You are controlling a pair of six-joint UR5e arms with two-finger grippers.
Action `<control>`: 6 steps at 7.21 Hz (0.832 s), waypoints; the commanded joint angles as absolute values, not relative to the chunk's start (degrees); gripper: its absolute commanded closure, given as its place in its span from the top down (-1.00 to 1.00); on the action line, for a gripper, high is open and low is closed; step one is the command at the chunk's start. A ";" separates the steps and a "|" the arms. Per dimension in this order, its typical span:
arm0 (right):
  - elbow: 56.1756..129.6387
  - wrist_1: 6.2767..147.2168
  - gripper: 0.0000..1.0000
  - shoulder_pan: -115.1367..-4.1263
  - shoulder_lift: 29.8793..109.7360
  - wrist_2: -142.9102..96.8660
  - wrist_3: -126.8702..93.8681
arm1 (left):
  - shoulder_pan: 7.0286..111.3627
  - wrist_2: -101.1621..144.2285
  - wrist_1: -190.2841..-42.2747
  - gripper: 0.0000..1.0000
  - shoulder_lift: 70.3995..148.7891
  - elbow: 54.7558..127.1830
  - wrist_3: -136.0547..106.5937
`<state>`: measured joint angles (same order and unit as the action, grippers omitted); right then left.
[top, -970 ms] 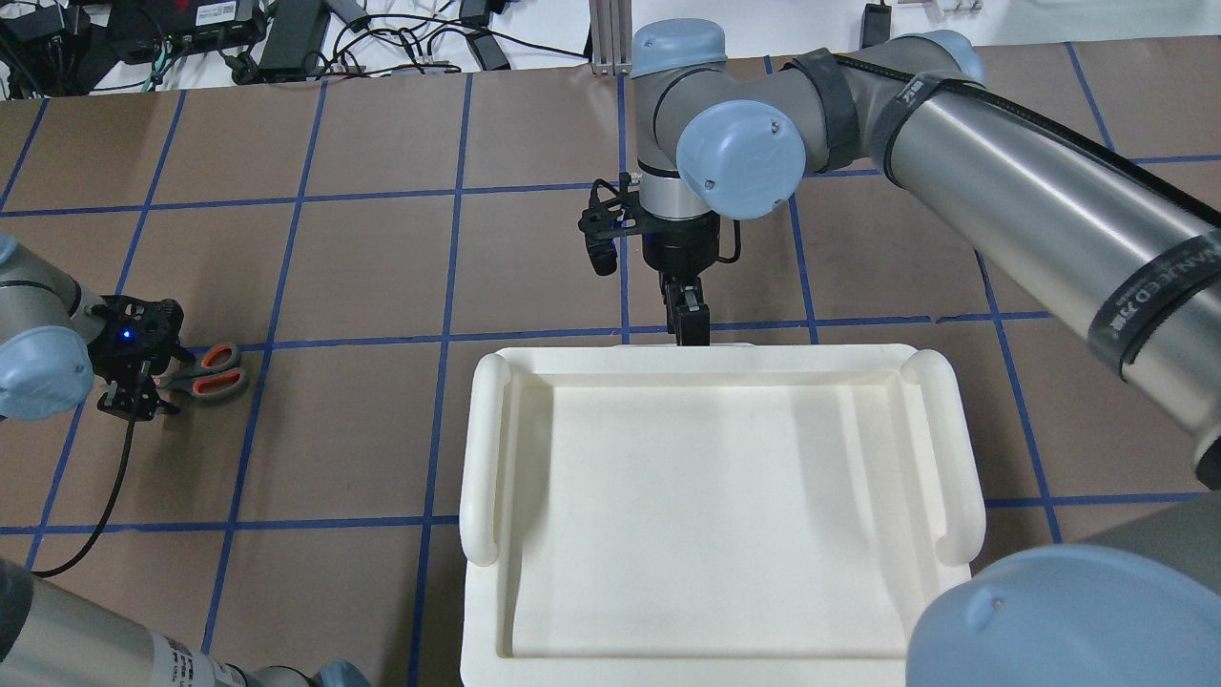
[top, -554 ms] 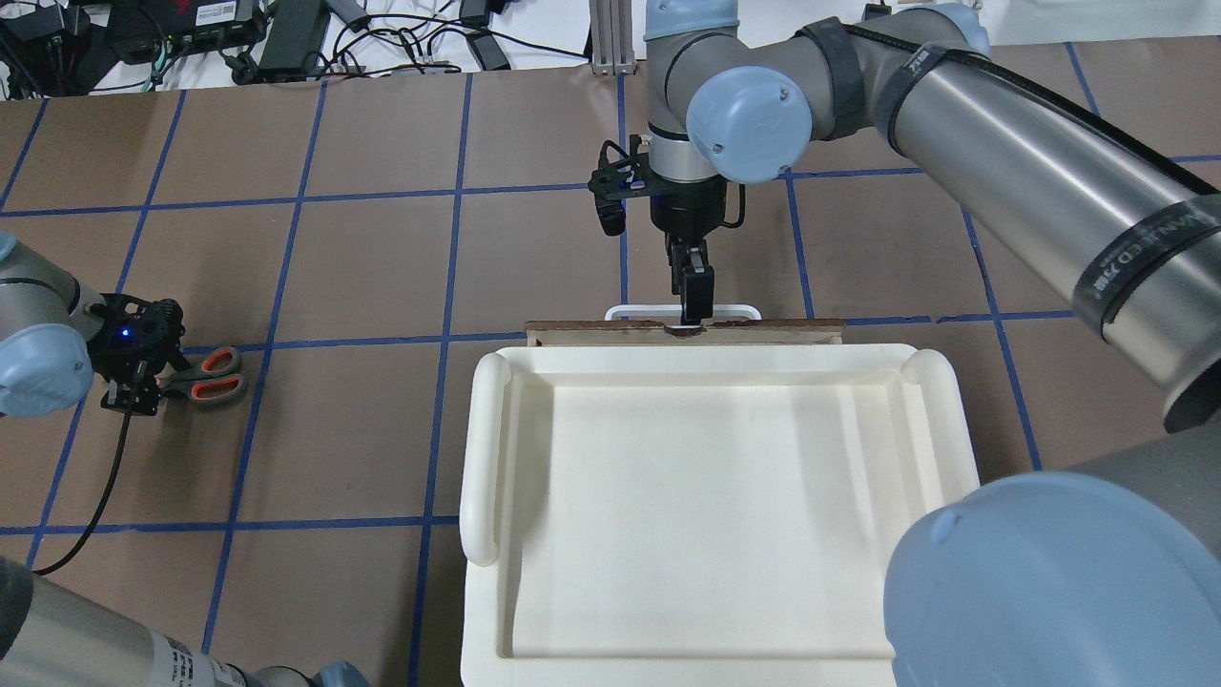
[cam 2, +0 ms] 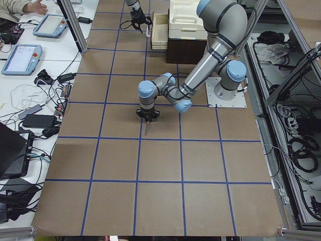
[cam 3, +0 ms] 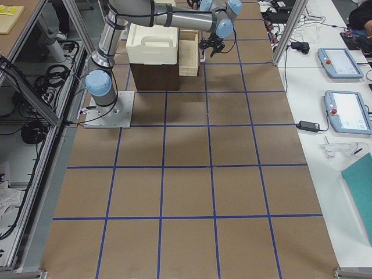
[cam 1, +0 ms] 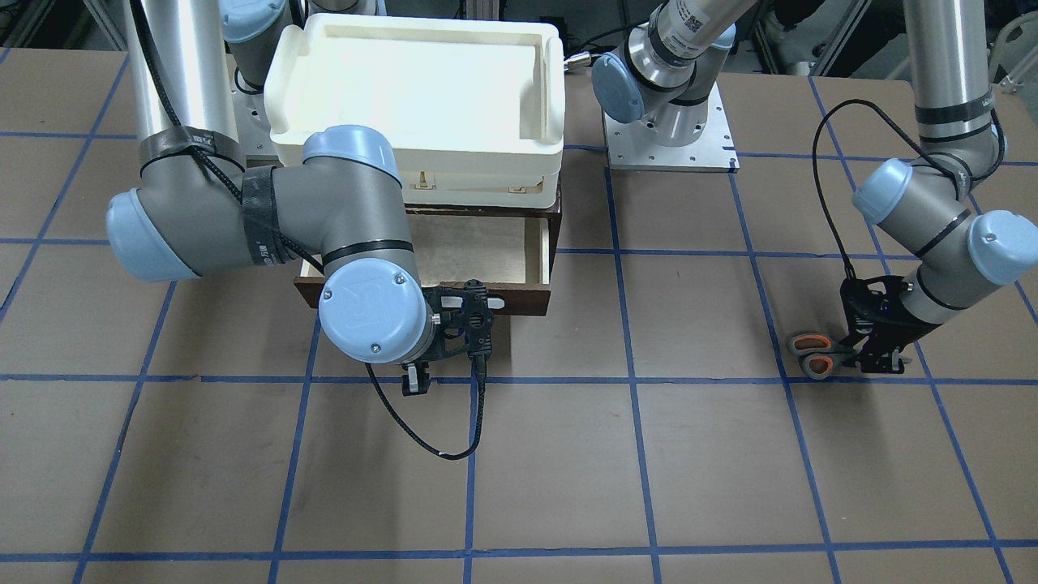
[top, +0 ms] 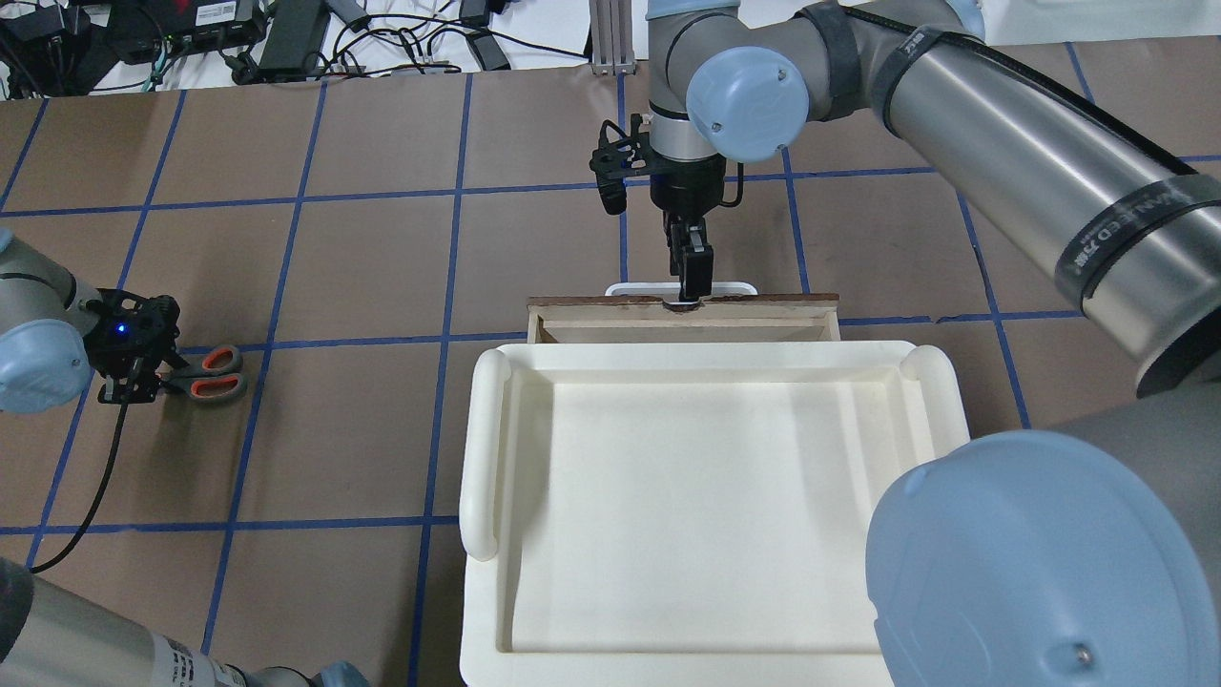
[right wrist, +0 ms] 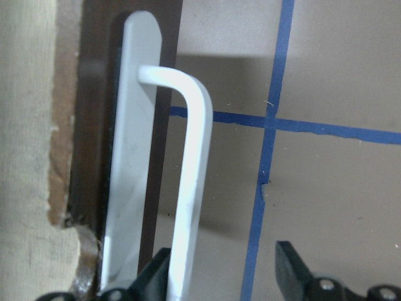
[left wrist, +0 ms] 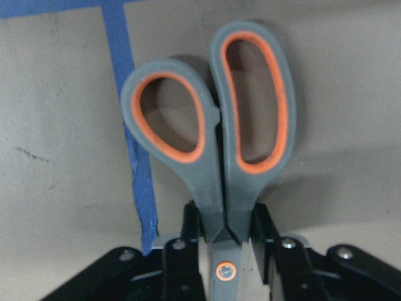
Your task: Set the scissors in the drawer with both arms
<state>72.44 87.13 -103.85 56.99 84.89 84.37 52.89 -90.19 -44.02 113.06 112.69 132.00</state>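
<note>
- The small pair of scissors [top: 200,380], with dark grey handles lined in orange-red inside the finger loops, sits at the left edge of the overhead view. Around it is the brown table [top: 362,267] marked with blue tape lines, and it is well apart from the drawer.
- In the left wrist view we see the two loops side by side and closed together, pointing to the top of the frame. The loop on the frame's right is the longer one. An orange-ringed pivot screw shows just below the handles.
- The left gripper [top: 155,382] pinches the scissors. Its black fingers [left wrist: 178,263] press on both sides of the shanks, level with the pivot. We cannot tell whether the scissors rest on the table or hang just above it.
- The dark brown wooden drawer [cam 1: 527,298] with a pale light-wood interior stands partly open. It is in the upper centre of the front-facing view, directly below the white plastic bin [cam 1: 470,158].
- The right gripper [top: 691,286] sits at the white bar handle [right wrist: 194,157] on the drawer front. Its fingers are spread, one on each side of the bar. In the right wrist view the finger on the frame's left touches the bar, and the other finger [right wrist: 294,269] stands apart from it.
</note>
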 commanded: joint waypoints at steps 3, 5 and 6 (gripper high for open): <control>69.79 88.85 0.17 -103.10 55.37 86.57 85.87 | 53.35 -90.26 -44.21 -1.00 111.63 112.50 132.54; 69.52 90.25 0.13 -102.83 55.02 86.66 86.48 | 53.35 -88.61 -50.23 -1.00 109.61 109.53 132.19; 68.48 90.44 0.11 -102.92 54.15 86.57 86.57 | 53.52 -87.03 -56.54 -1.00 108.38 106.38 131.49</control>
